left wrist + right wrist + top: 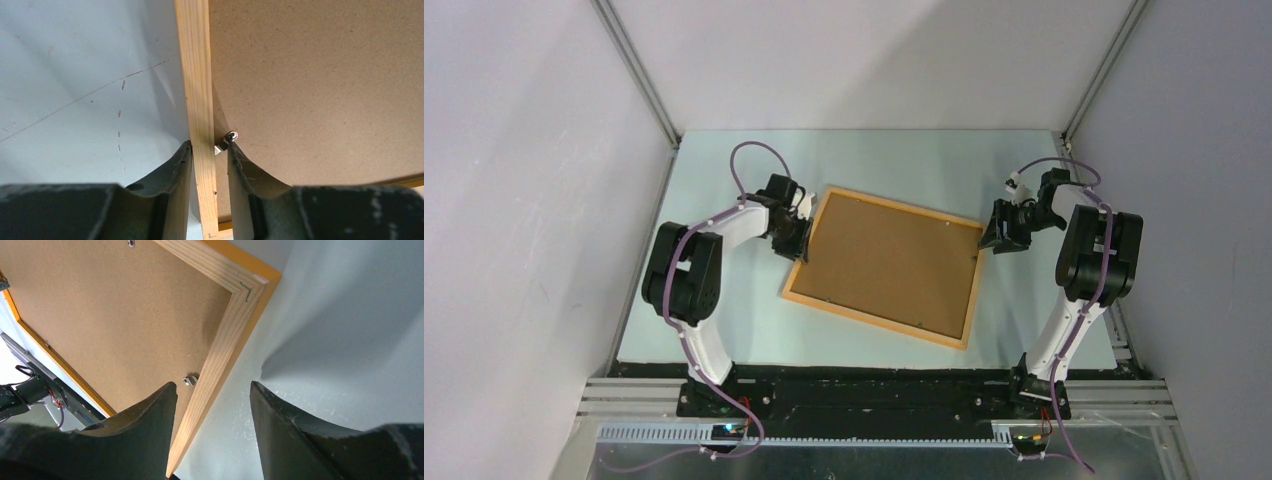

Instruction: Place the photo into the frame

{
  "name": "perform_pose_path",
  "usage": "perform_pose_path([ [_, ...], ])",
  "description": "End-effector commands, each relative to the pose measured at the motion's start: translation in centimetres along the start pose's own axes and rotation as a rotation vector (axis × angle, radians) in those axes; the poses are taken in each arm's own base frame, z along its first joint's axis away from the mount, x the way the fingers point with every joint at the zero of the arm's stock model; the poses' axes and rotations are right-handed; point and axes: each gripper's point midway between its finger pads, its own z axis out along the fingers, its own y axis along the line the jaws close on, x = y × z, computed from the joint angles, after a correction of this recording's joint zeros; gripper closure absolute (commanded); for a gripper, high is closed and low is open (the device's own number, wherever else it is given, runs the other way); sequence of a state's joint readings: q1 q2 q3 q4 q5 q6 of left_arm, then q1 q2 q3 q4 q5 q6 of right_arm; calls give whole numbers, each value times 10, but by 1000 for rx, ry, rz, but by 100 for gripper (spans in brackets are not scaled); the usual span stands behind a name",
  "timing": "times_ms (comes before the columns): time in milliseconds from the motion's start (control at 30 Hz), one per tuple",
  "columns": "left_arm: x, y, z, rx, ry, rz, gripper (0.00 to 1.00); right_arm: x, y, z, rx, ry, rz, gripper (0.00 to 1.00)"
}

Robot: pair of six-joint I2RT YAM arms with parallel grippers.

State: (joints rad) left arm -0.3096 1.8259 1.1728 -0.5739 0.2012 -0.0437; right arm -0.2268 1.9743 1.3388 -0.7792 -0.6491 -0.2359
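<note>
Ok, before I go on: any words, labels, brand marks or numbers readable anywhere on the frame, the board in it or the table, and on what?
None readable.
The frame is bare wood, with no label or stamp.
The backing board is plain brown, with no print.
The table has only thin scratches and dashes, no letters.
The arm bases are too small to show any marking.

Thin orange-yellow wooden rectangular picture frame (975, 285) lies flat, back side up, mid-counter (754, 335) and skewed to the counter's edges. Back of the rails (200, 100) is pale raw wood with visible grain; outer edges are orange. Mitred corner (248, 287) is stapled. A plain brown backing board (884, 262) fills the opening. Small metal clips (231, 135) (189, 380) sit at the inner edge.
</note>
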Motion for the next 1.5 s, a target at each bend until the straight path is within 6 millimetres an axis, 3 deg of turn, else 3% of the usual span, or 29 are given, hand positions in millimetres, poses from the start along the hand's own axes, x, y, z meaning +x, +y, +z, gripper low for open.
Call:
perform_pose_path([
  [0, 6, -7, -1, 23, 5, 36, 71, -10, 11, -13, -17, -52, -23, 40],
  [567, 6, -8, -1, 28, 4, 39, 77, -8, 14, -17, -18, -56, -28, 40],
  [600, 7, -8, -2, 30, 4, 38, 76, -8, 14, -18, -17, -57, -30, 40],
  [767, 3, -10, -7, 40, -13, 43, 50, -2, 19, -24, -8, -56, -41, 39],
  [967, -2, -14, -13, 65, -33, 43, 32, 26, 28, -23, 23, -28, -65, 39],
  [1167, -4, -15, -14, 78, -39, 44, 26, 57, 27, -6, 119, 41, -103, 38],
  [1367, 0, -20, -14, 117, -31, 46, 24, 63, 23, 11, 164, 91, -127, 40],
  [1467, 2, -21, -15, 144, -28, 68, 24, 62, 21, 16, 178, 100, -131, 45],
])
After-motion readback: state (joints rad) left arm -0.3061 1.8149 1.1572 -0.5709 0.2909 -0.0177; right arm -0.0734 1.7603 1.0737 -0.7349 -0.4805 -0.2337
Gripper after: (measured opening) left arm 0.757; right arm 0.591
